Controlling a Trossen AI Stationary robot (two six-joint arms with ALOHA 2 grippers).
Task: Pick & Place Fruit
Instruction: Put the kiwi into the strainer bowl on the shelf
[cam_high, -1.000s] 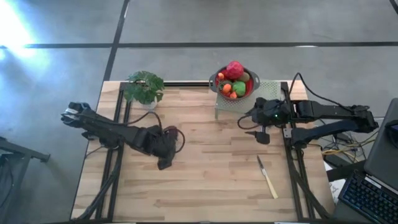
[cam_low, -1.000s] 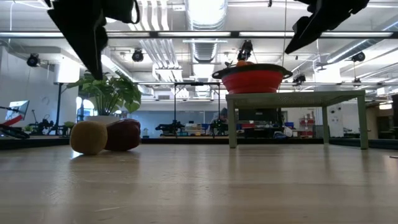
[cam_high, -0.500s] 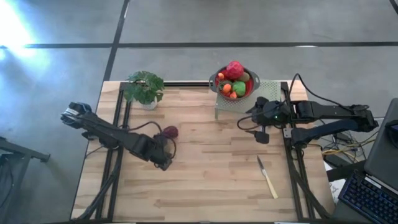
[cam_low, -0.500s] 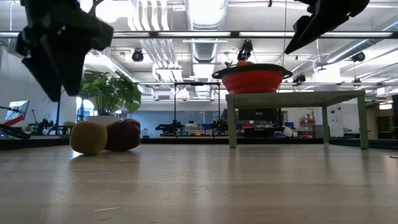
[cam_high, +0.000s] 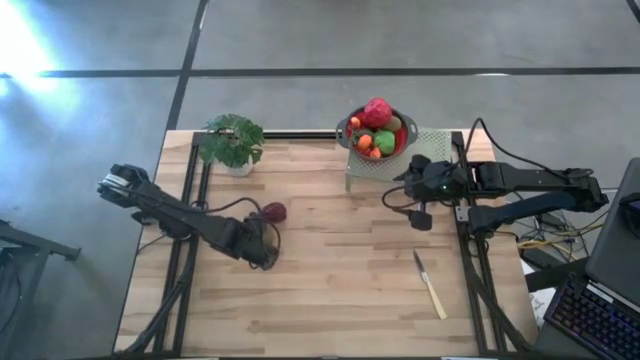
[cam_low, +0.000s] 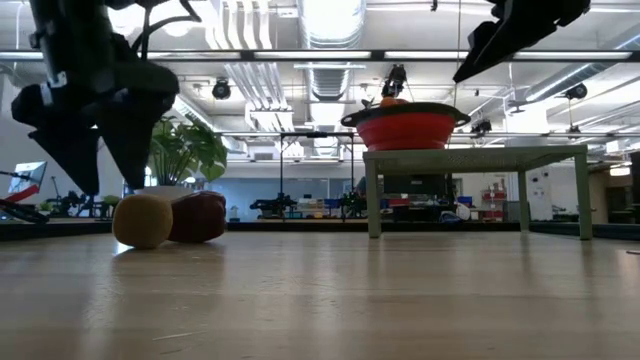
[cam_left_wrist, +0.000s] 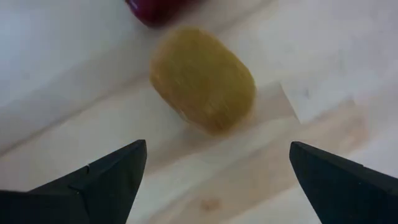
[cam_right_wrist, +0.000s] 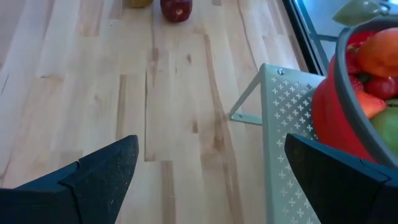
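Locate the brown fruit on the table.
The brown fruit lies on the table's left half, touching or nearly touching the dark red fruit, just below the open left gripper; low view shows it far left.

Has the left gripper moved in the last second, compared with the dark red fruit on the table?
Yes. In the high view the left gripper has pulled back off the dark red fruit, uncovering it, and now hangs open over the brown fruit.

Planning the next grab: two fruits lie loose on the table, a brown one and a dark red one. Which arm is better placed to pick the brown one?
Left. Its open gripper hangs right over the brown fruit, beside the red fruit. The right gripper waits open far across the table, by the bowl stand.
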